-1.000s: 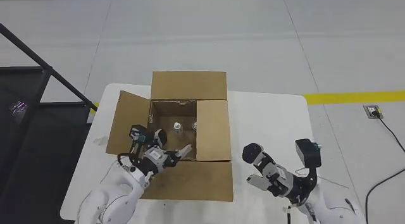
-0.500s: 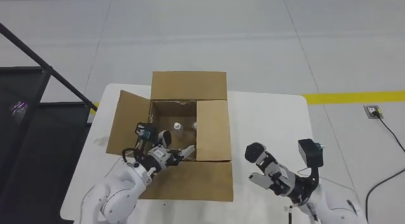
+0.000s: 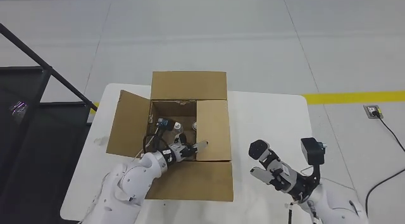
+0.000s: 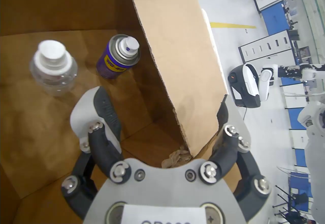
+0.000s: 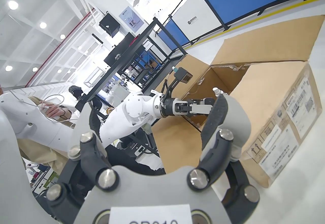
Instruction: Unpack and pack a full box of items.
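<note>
An open cardboard box (image 3: pixel 188 85) stands on the white table (image 3: pixel 272 123). Inside it are a clear plastic bottle with a white cap (image 4: pixel 53 70) (image 3: pixel 178 126) and a blue spray can with a white nozzle (image 4: pixel 118 57) (image 3: pixel 195 124), both upright. My left gripper (image 4: pixel 160 113) (image 3: pixel 192 149) is open at the box's near edge. One finger is inside the box and the other outside the right flap (image 4: pixel 165 31), whose near corner lies between them. My right gripper (image 5: pixel 155 120) (image 3: pixel 254 162) is open and holds nothing, above the table to the right of the box.
Three box flaps (image 3: pixel 190 183) lie spread outward at the front, left and back. A crumpled scrap of paper (image 4: pixel 177 156) sits in the box's near corner. A black metal frame (image 3: pixel 38 72) stands left of the table. Bare tabletop lies right of the box.
My left gripper has moved right along the box's near edge, from the left part of the opening to the right flap. The right gripper has shifted slightly to the right.
</note>
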Robot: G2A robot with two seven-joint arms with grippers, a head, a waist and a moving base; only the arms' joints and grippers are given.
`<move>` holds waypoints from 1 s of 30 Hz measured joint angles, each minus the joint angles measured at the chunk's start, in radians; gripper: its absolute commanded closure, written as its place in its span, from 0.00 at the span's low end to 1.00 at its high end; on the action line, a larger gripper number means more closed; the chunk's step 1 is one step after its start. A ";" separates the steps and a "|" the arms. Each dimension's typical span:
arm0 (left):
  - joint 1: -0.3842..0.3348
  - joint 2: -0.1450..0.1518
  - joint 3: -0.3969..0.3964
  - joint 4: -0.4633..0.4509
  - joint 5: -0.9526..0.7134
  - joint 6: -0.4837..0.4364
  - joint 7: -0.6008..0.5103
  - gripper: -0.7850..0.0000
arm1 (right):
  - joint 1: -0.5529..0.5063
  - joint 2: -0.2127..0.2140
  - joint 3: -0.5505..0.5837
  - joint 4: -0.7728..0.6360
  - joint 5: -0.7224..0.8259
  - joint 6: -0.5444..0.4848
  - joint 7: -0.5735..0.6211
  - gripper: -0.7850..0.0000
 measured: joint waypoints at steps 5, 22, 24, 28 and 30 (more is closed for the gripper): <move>-0.057 -0.007 0.034 0.073 -0.073 -0.039 -0.040 0.00 | -0.013 0.011 0.007 0.009 0.016 -0.013 -0.011 0.00; -0.094 -0.003 0.021 0.049 -0.262 -0.100 -0.103 0.00 | -0.005 0.040 -0.032 0.020 0.014 -0.014 -0.045 0.00; -0.097 -0.003 0.023 0.040 -0.270 -0.097 -0.103 0.00 | -0.004 0.043 -0.035 0.021 0.014 -0.013 -0.048 0.00; -0.105 -0.004 0.036 0.022 -0.276 -0.095 -0.098 0.00 | -0.004 0.049 -0.038 0.022 0.017 -0.014 -0.052 0.00; -0.109 -0.005 0.044 0.012 -0.275 -0.095 -0.093 0.00 | -0.006 0.053 -0.039 0.021 0.020 -0.014 -0.053 0.00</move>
